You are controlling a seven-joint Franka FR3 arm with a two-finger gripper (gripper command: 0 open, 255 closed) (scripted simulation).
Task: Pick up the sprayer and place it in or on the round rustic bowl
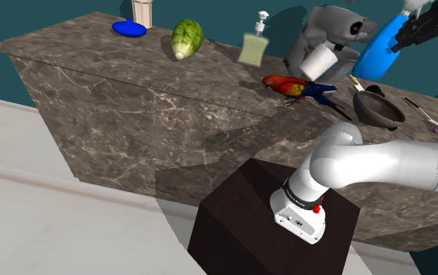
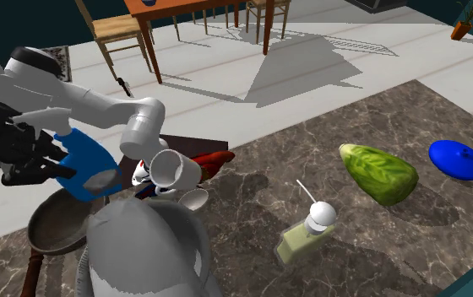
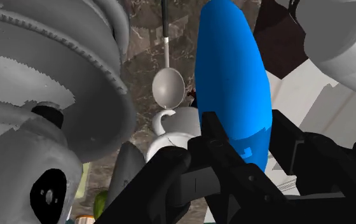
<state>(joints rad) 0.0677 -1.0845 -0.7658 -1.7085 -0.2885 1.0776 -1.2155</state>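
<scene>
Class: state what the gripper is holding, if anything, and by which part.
The gripper holds the blue sprayer by the upper end of its body, near the spray head.

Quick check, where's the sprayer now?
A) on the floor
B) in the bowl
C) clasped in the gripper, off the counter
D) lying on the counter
C: the gripper has its fingers shut on the blue sprayer, which hangs in the air above the counter, not in the bowl.
</scene>
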